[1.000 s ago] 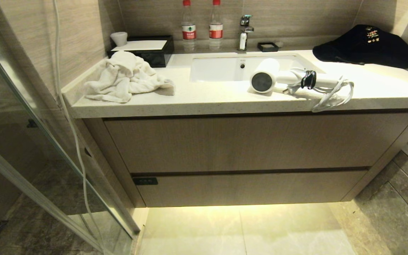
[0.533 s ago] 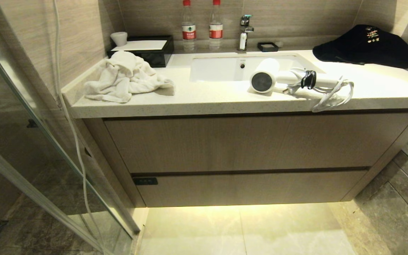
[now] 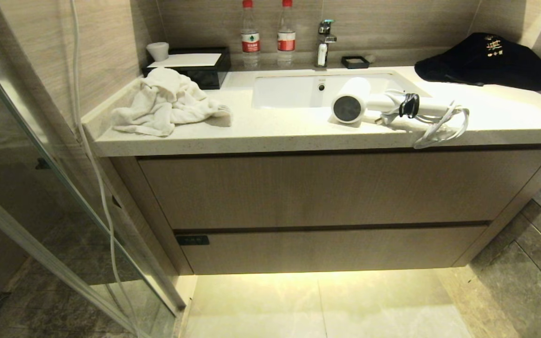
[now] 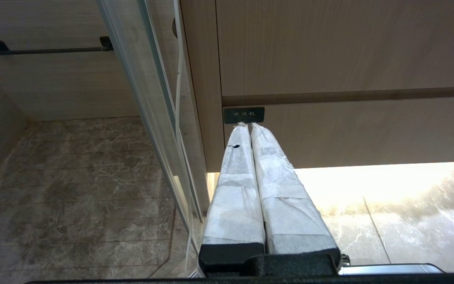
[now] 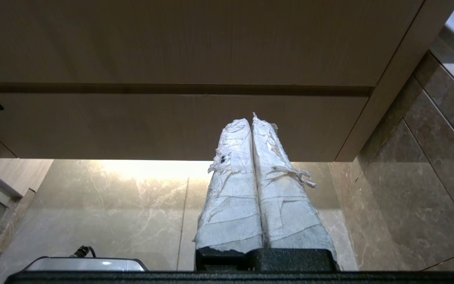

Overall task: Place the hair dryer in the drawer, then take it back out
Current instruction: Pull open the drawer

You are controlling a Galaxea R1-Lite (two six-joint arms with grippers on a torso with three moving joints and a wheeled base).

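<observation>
Left gripper (image 4: 249, 125): low before the cabinet, jaws pressed together, holding nothing, tips pointing at the black label (image 4: 244, 114).
Right gripper (image 5: 251, 120): low before the cabinet's right part, jaws pressed together, holding nothing.
Drawer (image 3: 331, 249): lowest front of the cabinet, fully closed, label at its left end.
Upper front (image 3: 341, 190): taller, closed, directly above the drawer.
Desk (image 3: 275, 134): pale stone top.
Hair dryer (image 3: 376, 105): lying on the desk's front edge beside the sink (image 3: 294, 89), dark round end facing forward, cord loop hanging over the edge.
Towel (image 3: 162, 103): crumpled at the desk's left.
Bottles (image 3: 268, 35): two, against the back wall.
</observation>
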